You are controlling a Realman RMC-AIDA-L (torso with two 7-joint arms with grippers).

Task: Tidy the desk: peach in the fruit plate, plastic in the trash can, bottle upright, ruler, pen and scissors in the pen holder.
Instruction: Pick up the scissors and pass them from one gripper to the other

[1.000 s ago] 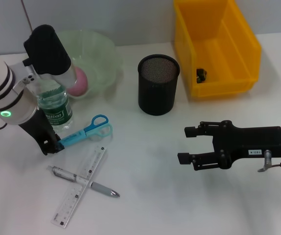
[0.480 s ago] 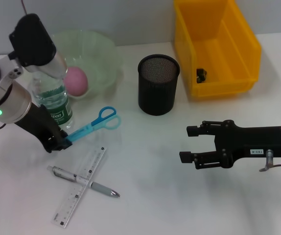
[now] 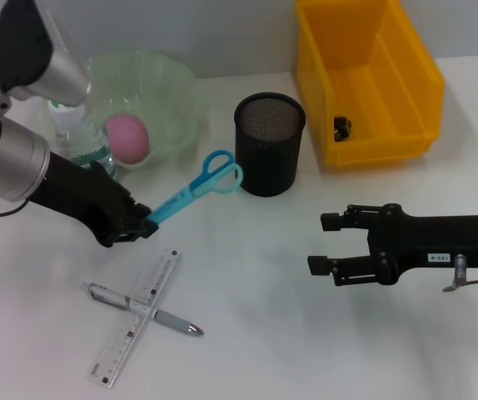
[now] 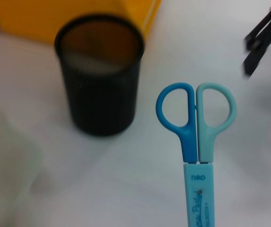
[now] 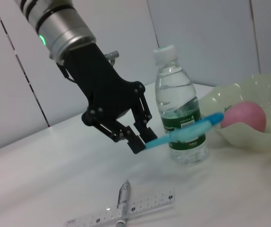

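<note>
Head view shows your right claw (image 3: pixel 321 243) nearest, spread and idle over the worktop (image 3: pixel 247 333). To its left the ruler (image 3: pixel 136 316) lies across the pen (image 3: pixel 143 308), both untouched. Your left claw (image 3: pixel 143 223) pinches the scissors (image 3: pixel 196 186) by the capped blade end and has lifted them off the worktop, carrying them from beside the bottle (image 3: pixel 85 146) toward the pen holder (image 3: pixel 270 142). Their blue loops now hang just beside its rim, so the drop looks close. Farther back, the peach (image 3: pixel 127 137) sits in the fruit plate (image 3: pixel 176 92).
</note>
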